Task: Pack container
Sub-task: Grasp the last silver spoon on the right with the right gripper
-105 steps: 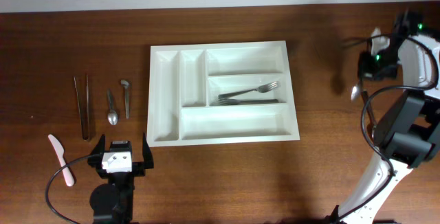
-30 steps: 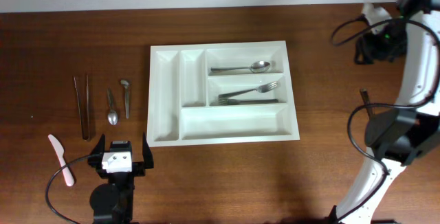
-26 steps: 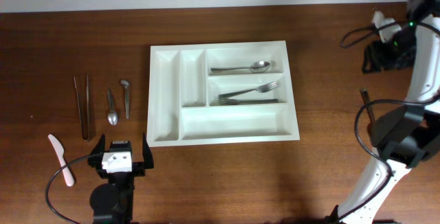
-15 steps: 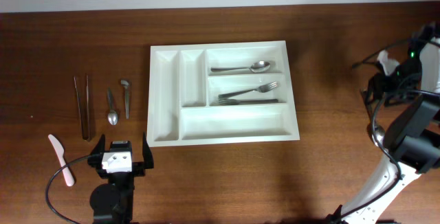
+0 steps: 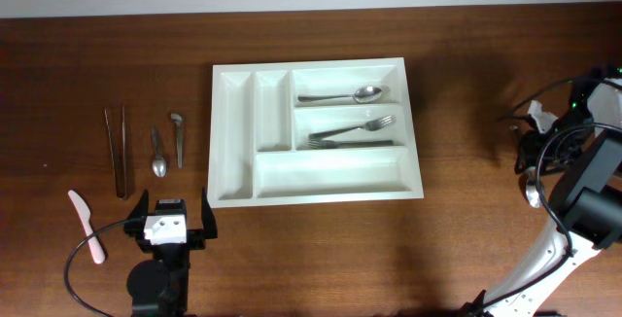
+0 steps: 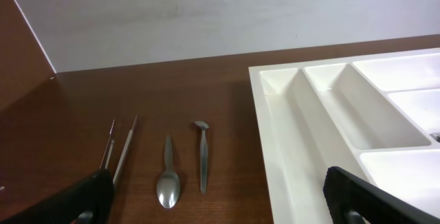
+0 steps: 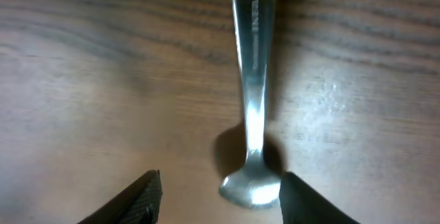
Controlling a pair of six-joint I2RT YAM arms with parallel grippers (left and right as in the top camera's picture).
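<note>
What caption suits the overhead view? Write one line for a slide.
White tray holding a spoon and fork; loose cutlery lies to its left, near the open left gripper.

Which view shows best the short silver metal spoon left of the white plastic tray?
Left wrist view: the silver metal spoon is near and sharp. Overhead shows it whole but small; right wrist view misses it.

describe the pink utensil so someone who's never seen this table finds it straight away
From the white tray mid-table, go left past the row of metal utensils. Nearer the robot, just left of the left gripper, lies a small slanted spreader. It alone is pale pink, not metal.
</note>
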